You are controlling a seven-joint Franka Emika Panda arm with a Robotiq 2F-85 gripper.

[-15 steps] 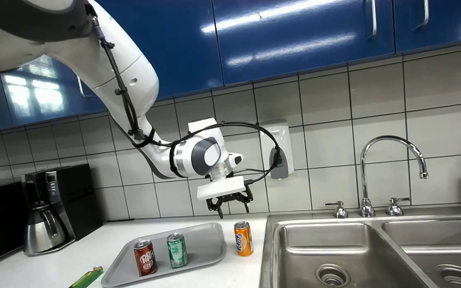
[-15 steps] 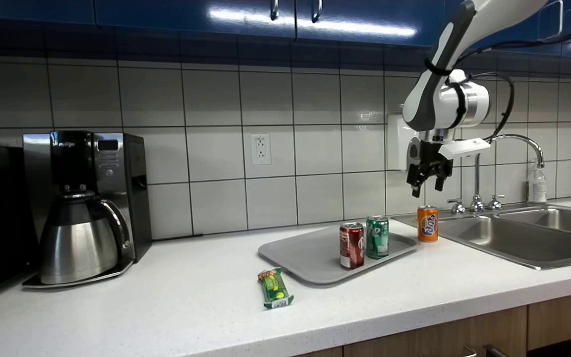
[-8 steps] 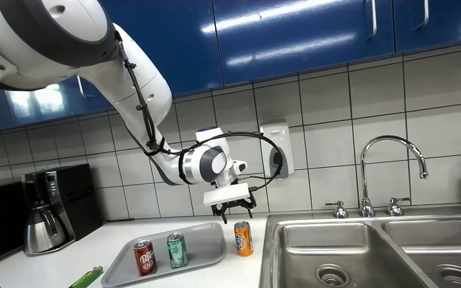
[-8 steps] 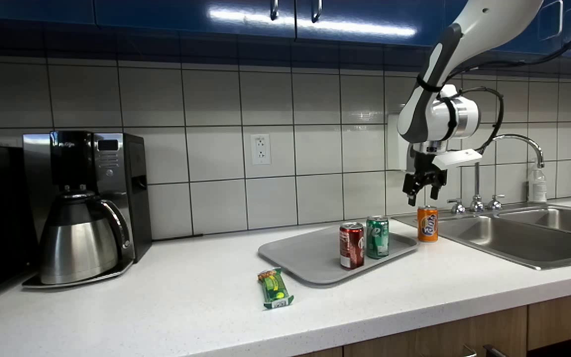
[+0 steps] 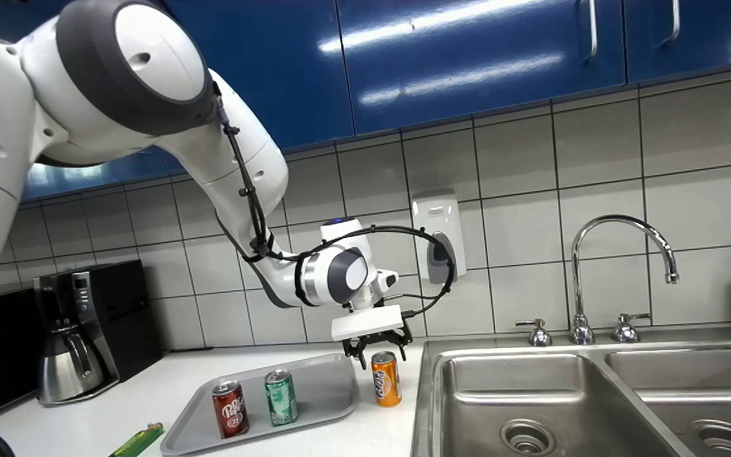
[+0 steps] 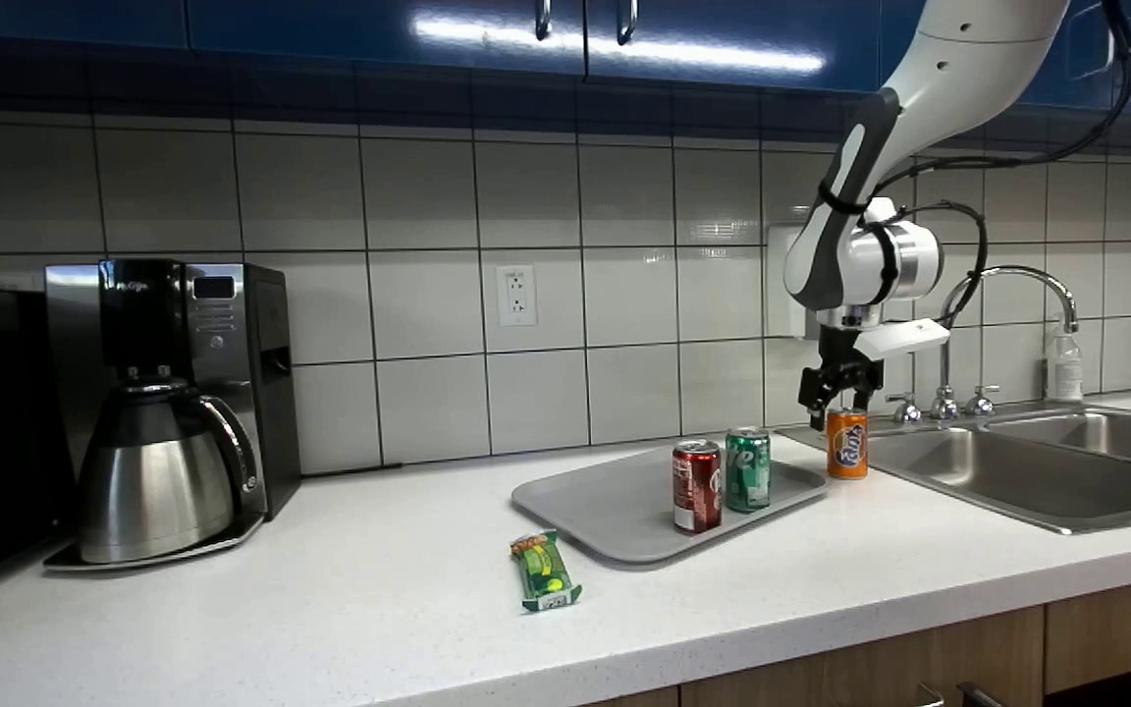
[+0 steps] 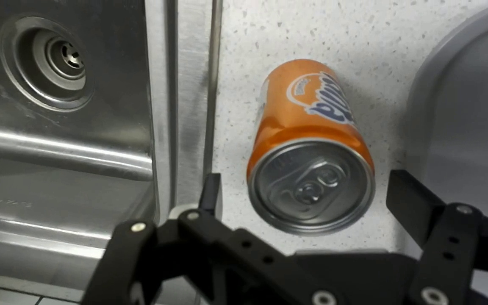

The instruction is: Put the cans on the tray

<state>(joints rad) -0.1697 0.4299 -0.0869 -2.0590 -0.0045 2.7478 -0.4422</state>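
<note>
The orange can [image 5: 386,381] stands upright on the counter beside the tray, in both exterior views [image 6: 846,447]. The dark red can [image 5: 230,409] and the green can [image 5: 281,398] stand upright on the grey tray [image 5: 321,381]; they also show in an exterior view [image 6: 696,488] [image 6: 748,471]. My gripper [image 5: 383,363] is open at the top of the orange can. In the wrist view, the orange can [image 7: 311,110] lies between the spread fingers [image 7: 413,203], with a gap on each side. The wrist view shows only the tray's edge [image 7: 430,84].
The steel sink [image 5: 511,362] with its tall faucet [image 5: 578,279] borders the counter close to the orange can. A soap dispenser [image 5: 438,235] hangs on the tiled wall behind. A green snack packet [image 6: 544,572] lies near the counter's front edge, and a coffee maker [image 6: 173,412] stands on the counter's far side.
My open gripper has moved down and slightly across, from above the orange can to around its top. The cans and tray have not moved.
</note>
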